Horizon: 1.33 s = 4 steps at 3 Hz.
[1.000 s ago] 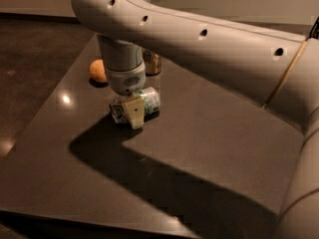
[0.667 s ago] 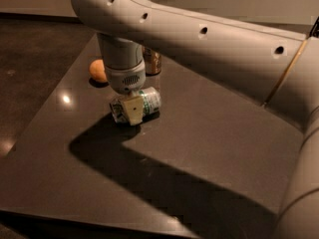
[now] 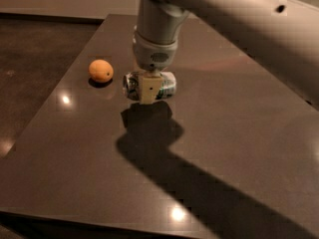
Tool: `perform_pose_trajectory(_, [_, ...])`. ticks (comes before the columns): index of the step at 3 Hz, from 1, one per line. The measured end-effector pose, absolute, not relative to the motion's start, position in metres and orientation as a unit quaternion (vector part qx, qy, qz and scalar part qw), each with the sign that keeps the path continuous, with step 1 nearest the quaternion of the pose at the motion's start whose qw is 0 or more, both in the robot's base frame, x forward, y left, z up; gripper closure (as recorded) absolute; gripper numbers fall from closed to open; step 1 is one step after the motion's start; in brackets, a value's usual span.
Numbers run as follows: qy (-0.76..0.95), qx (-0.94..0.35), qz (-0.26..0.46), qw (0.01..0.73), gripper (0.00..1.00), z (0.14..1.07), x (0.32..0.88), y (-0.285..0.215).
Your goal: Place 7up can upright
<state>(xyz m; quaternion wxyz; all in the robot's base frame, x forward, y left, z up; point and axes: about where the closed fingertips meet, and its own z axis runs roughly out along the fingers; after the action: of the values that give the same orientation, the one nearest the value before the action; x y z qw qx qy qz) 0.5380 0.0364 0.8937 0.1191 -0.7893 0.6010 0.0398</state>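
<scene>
The 7up can lies on its side, white and green with a silver end facing left. My gripper comes straight down over its middle and is shut on it. One tan finger crosses the front of the can; the other is hidden behind it. The can's shadow falls on the dark table a little below it, so the can seems to hang just above the surface.
An orange sits on the dark table just left of the can. My arm spans the upper right. The table's left edge runs diagonally, with floor beyond it.
The can, held sideways in the gripper, now sits apart from its shadow. The gold-brown can behind the wrist no longer shows.
</scene>
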Motion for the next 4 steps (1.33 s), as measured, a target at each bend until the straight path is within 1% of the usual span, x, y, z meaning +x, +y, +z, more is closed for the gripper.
perform_pose_trajectory(1, [0.621, -0.747, 0.097, 0.218, 1.0, 0.919, 0.54, 0.01])
perform_pose_trajectory(2, [0.637, -0.671, 0.168, 0.34, 1.0, 0.936, 0.54, -0.014])
perform_pose_trajectory(3, [0.641, -0.597, 0.225, 0.426, 1.0, 0.945, 0.54, -0.027])
perform_pose_trajectory(4, [0.646, -0.513, 0.29, 0.485, 1.0, 0.951, 0.531, -0.037])
